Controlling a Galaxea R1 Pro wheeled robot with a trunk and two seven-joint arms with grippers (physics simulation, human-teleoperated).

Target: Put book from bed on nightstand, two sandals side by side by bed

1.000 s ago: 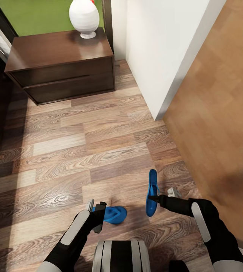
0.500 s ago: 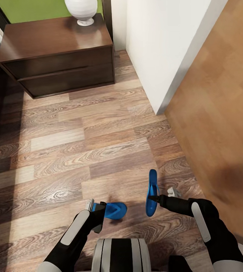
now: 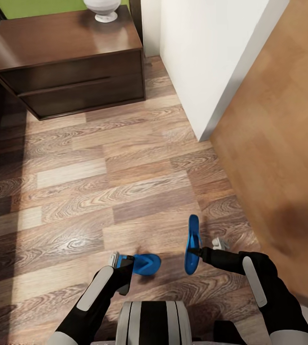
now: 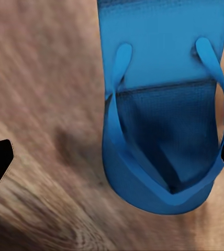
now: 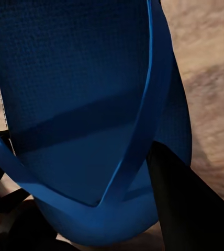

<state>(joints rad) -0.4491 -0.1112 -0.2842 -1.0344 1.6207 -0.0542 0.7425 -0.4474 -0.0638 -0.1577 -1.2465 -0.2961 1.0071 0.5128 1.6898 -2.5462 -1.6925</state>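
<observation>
With a sandal clamped in the left gripper (image 3: 125, 262) and another in the right gripper (image 3: 198, 251), the nightstand (image 3: 67, 62) has slid toward the frame's top, indicating the torso is bending down.

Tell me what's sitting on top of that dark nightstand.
On the nightstand stands a white rounded object, likely a vase or lamp base, near the back edge. The picture's edge cuts off its upper part. The rest of the wooden top is bare; drawer contents can't be seen.

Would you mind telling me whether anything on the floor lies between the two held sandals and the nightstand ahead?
Nothing visible does. The left-held sandal and the right-held sandal face bare plank floor up to the nightstand; the white wall stands off to the right.
</observation>
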